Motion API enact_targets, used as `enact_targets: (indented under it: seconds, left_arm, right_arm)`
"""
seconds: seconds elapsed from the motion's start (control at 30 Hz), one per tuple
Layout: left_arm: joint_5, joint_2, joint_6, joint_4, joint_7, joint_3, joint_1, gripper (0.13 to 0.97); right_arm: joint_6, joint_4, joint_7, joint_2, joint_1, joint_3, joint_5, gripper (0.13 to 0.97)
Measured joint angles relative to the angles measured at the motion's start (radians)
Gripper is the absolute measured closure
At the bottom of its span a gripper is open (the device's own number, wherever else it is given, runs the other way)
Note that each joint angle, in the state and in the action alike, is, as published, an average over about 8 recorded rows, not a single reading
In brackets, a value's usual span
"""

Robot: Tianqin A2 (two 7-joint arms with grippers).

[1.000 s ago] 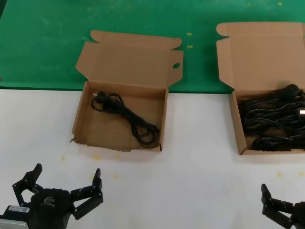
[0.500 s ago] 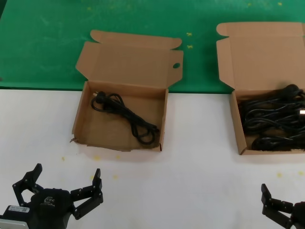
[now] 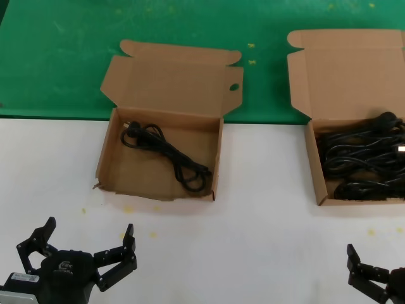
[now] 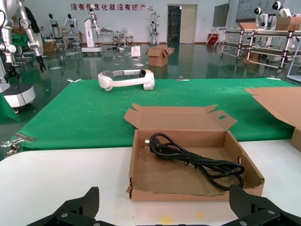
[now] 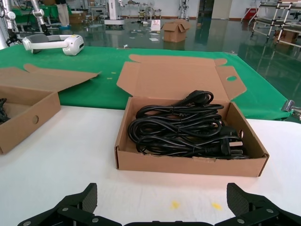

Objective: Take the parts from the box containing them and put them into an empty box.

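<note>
Nearest the robot, the left gripper (image 3: 79,247) hangs low over the white worktop (image 3: 253,240), jaws spread wide apart and holding nothing. The right gripper (image 3: 370,275) sits at the near right corner of the head view, only partly in frame; its wrist view shows its two jaws wide apart and empty as well.

Beyond the left gripper, on the worktop, lies the left box (image 3: 111,166), its lid open and standing up behind it, with a small round hole (image 3: 234,87) near the lid's right corner and a ragged, low front wall. One cord (image 3: 166,153) lies inside it, running from the far left of the floor toward the near right, plug end at the far left.

Well apart to the right, ahead of the right gripper, the right box (image 3: 314,171) stands on the worktop with its tall lid raised behind it. It holds a heap of coiled black cords (image 3: 361,166) that fills most of the floor; one plug rests against the back wall, and silver prongs show at the heap's right side.

Behind both boxes a green mat (image 3: 158,25) covers the far surface, and a white headset-like device (image 4: 126,79) lies on it.
</note>
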Motion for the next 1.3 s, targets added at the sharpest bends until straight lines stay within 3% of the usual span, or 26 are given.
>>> enact_targets:
  seconds: [1.3]
  left_arm:
    - [0.0,0.0,0.0,0.0,0.0,0.0,0.0,0.132]
  right_arm:
    - [0.0,0.0,0.0,0.0,0.0,0.0,0.0,0.129]
